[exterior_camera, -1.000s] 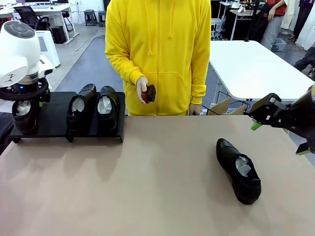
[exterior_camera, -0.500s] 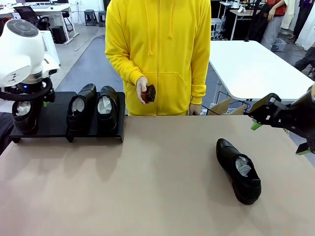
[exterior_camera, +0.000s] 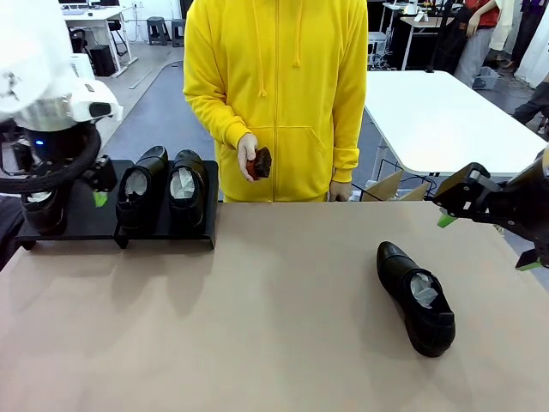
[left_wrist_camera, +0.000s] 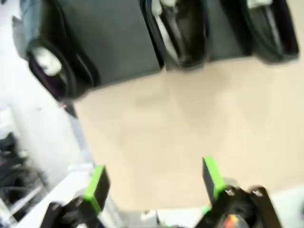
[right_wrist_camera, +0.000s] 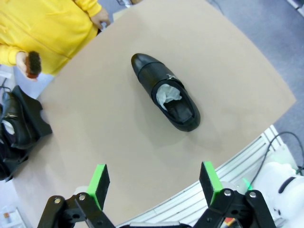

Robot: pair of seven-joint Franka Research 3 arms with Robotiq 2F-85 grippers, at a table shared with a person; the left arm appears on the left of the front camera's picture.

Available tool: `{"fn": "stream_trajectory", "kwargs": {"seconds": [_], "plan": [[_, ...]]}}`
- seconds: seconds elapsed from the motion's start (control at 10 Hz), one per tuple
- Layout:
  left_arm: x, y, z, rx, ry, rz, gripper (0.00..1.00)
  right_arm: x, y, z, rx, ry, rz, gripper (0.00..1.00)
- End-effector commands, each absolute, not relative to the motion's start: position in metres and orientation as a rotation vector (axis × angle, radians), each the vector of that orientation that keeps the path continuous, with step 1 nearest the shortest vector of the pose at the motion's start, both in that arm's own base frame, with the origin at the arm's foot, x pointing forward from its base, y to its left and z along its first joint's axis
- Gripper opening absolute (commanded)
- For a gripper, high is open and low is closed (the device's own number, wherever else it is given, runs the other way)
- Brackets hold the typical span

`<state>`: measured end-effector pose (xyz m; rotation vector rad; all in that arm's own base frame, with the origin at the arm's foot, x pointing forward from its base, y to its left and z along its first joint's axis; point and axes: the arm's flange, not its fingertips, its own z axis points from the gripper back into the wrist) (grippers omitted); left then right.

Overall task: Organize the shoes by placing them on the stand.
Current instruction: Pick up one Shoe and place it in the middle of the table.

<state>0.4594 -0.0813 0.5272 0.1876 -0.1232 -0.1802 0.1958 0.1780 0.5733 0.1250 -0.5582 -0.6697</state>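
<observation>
A grey floor [exterior_camera: 159, 107] runs behind the beige desk [exterior_camera: 274, 309]. A white table [exterior_camera: 437, 116] stands right, office chairs [exterior_camera: 51, 30] far left.

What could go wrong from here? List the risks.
1. The last shoe lies on the table at an angle; the open right gripper may close on it skewed and let it slip.
2. The free slot on the stand sits between shoes already there; setting it down could knock them.
3. The left gripper hangs near that slot, so the arms could collide.
</observation>
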Motion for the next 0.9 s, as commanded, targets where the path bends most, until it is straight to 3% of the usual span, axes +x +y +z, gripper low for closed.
{"fn": "stream_trajectory", "kwargs": {"seconds": [0.0,0.2,0.3,0.5,0.8], "plan": [[0.461,-0.065,0.544,0.158,-0.042,-0.198,1.0,0.199,0.18,0.574,0.147,-0.557,-0.646,1.0],[0.458,-0.068,0.543,0.108,0.035,-0.218,1.0,0.196,0.178,0.573,0.125,-0.558,-0.67,1.0],[0.464,-0.068,0.539,0.105,0.008,-0.158,1.0,0.218,0.182,0.559,0.063,-0.497,-0.59,1.0],[0.451,-0.067,0.542,0.146,0.005,-0.204,1.0,0.249,0.189,0.515,-0.055,-0.368,-0.531,1.0],[0.451,-0.067,0.542,0.146,0.005,-0.204,1.0,0.252,0.188,0.448,-0.06,-0.235,-0.517,1.0]]}}
